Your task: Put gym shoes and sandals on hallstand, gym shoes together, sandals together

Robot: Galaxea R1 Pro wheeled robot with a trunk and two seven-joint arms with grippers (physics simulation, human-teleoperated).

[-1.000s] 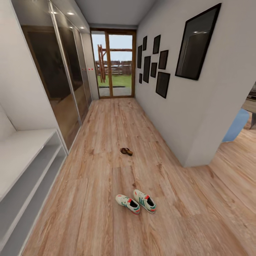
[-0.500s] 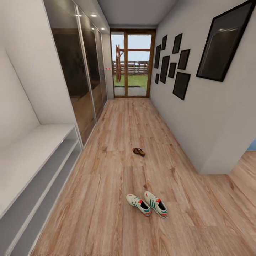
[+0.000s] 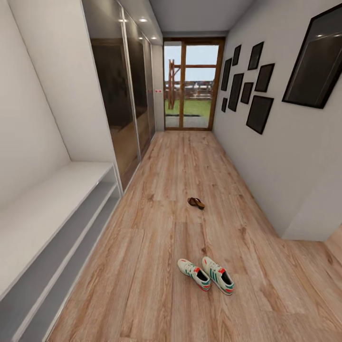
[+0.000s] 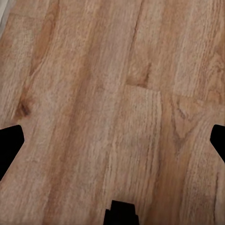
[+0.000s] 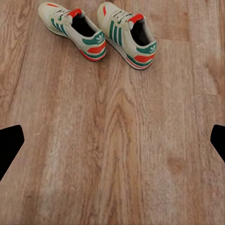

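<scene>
The two gym shoes, one [image 3: 194, 274] beside the other [image 3: 218, 275], lie together on the corridor floor [image 3: 156, 247] in the head view, toes pointing away from me. In the right wrist view the same shoes [image 5: 75, 30] [image 5: 126, 35] lie beyond my right gripper [image 5: 112, 145], which is open over bare planks. Farther down the corridor the two dark-brown sandals [image 3: 195, 203] lie close together. The hallstand [image 3: 42, 213] runs along the left wall, its bench top and lower shelves bare. My left gripper [image 4: 112, 145] is open above plain floor.
Dark glass wardrobe doors [image 3: 118, 104] continue past the hallstand on the left. The right wall [image 3: 275, 156] carries black picture frames and ends at a corner near me. A glazed door [image 3: 190, 85] closes the corridor's far end.
The whole head view has shifted right as the camera turned left, bringing more of the hallstand into view. Shoes and sandals have stayed where they were on the floor.
</scene>
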